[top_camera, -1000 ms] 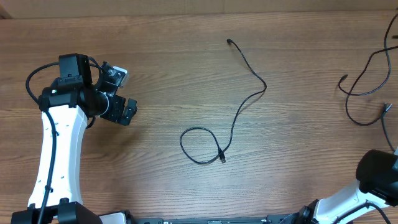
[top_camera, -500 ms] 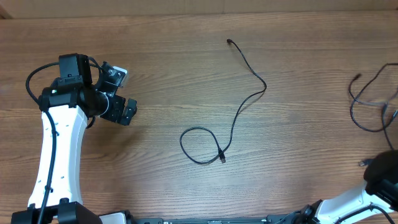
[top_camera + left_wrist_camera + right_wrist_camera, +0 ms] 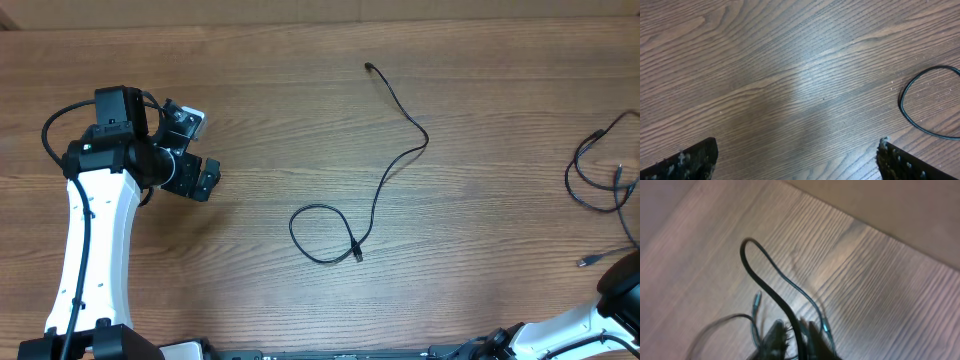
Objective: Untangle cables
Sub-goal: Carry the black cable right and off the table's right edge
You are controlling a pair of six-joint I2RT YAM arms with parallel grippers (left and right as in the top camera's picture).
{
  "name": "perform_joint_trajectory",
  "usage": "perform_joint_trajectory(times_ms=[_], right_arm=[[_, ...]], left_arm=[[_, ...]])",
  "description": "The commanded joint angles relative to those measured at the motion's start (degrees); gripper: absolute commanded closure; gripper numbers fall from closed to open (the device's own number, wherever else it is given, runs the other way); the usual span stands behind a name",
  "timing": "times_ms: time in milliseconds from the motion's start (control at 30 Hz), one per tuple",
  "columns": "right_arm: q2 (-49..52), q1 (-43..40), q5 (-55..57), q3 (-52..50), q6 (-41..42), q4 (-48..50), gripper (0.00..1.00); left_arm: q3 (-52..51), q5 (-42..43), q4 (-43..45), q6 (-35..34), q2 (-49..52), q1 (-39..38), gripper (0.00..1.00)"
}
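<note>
Table [image 3: 250, 120]: wood grain, matt, faint sheen. Cables [image 3: 385, 180]: black, smooth, slightly glossy sheath. Left arm [image 3: 95, 230]: white glossy plastic.

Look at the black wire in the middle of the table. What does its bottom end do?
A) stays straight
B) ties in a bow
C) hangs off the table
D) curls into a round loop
D: the middle cable snakes down and curls into one round loop near its lower plug end.

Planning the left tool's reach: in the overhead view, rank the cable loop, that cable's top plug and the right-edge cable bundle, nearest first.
From the left tool:
1. cable loop, centre, toward the near edge.
2. top plug, centre, far side.
3. cable bundle, right edge.
</note>
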Motion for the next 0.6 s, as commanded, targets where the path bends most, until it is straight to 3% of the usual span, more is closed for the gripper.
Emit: perform_joint_trajectory(times_ms=[0,67,200,367,567], right_arm=[[-0.4,0.1,-0.7,-2.1,0.1,1.3,0.68],[-0.4,0.1,-0.7,-2.6,0.1,1.5,0.48],[-0.4,0.1,-0.8,-2.6,1.0,1.2,0.21],[-0.4,0.1,-7.1,-2.6,2.1,0.3,0.11],[-0.4,0.2,-14.8,-2.6,-1.0,-1.0,0.09]], left_arm=[[0.6,0.1,0.0,0.9,0.3,0.3,0.00],[0.6,0.1,0.0,0.9,0.3,0.3,0.00],[0.6,0.1,0.0,0.9,0.3,0.3,0.00],[0.6,0.1,0.0,0.9,0.3,0.3,0.00],[0.6,0.1,0.0,0.9,0.3,0.3,0.00]])
